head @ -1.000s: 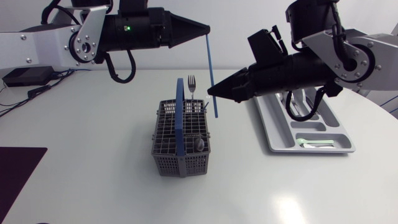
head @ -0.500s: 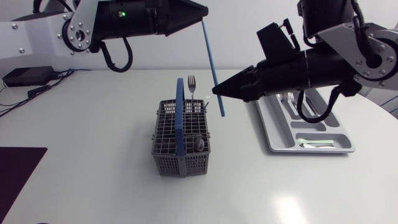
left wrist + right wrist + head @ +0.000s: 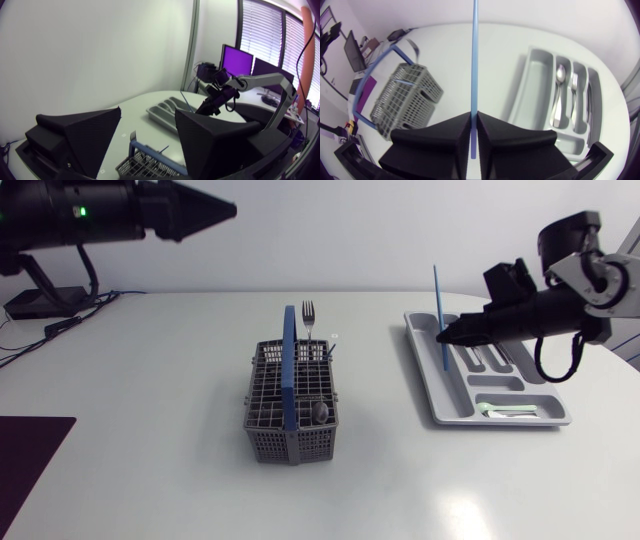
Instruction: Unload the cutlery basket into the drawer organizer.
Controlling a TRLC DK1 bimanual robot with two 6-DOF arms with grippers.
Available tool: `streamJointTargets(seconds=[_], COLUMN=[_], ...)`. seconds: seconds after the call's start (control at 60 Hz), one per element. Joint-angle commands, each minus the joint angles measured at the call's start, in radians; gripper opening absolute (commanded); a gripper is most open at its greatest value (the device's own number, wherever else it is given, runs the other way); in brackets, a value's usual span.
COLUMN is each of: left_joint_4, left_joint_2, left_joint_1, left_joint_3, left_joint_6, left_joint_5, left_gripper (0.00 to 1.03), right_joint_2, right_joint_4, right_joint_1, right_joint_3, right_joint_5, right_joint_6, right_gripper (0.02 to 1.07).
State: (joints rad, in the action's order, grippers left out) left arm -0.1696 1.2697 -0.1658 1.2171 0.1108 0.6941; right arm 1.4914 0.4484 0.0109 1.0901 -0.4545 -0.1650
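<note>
Sitting nearest on the counter point(image 3: 150, 380), the cutlery basket point(image 3: 292, 405) is holding a fork point(image 3: 308, 315) upright. Beyond it, the right pincer point(image 3: 445, 337) is clamping a blue stick point(image 3: 439, 310) upright over the drawer organizer point(image 3: 430, 395). Farthest back, the left pincer point(image 3: 148, 112) is hanging high with its fingers apart.

- White counter point(image 3: 150, 440), glossy, rounded off toward 3 o'clock.
- Dark flat mat point(image 3: 28, 465) lying at 8 o'clock, cut off at the edge.
- Black box point(image 3: 40, 302) with loose cables point(image 3: 65, 323), far back at 10 o'clock.
</note>
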Motion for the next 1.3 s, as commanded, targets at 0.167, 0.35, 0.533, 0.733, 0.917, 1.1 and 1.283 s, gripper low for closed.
streamJointTargets(seconds=[0.167, 0.35, 0.533, 0.733, 0.917, 1.1, 1.283], left_joint_4=[-0.099, -0.137, -0.142, -0.171, -0.228, -0.269, -0.254], left_joint_2=[-0.118, -0.133, -0.124, -0.112, -0.151, -0.234, -0.288], left_joint_1=[-0.014, -0.061, -0.14, -0.205, -0.218, -0.251, -0.371], left_joint_3=[-0.228, -0.315, -0.384, -0.415, -0.426, -0.487, -0.611], left_joint_6=[0.205, 0.207, 0.194, 0.176, 0.185, 0.259, 0.297], left_joint_5=[-0.168, -0.315, -0.49, -0.613, -0.616, -0.611, -0.639], left_gripper=[0.98, 0.97, 0.96, 0.96, 0.96, 0.96, 0.96], right_joint_2=[0.213, 0.303, 0.402, 0.468, 0.369, 0.256, 0.287], right_joint_4=[-0.016, -0.022, -0.02, -0.017, -0.022, -0.039, -0.082], right_joint_1=[0.038, 0.037, 0.031, 0.021, 0.008, -0.061, -0.163], right_joint_3=[0.017, 0.051, 0.119, 0.168, 0.137, 0.129, 0.189], right_joint_5=[0.145, 0.22, 0.281, 0.315, 0.339, 0.261, 0.154], right_joint_6=[0.019, 0.055, 0.088, 0.094, 0.09, 0.074, 0.096], right_gripper=[0.14, 0.15, 0.15, 0.22, 0.84, 0.88, 0.88])
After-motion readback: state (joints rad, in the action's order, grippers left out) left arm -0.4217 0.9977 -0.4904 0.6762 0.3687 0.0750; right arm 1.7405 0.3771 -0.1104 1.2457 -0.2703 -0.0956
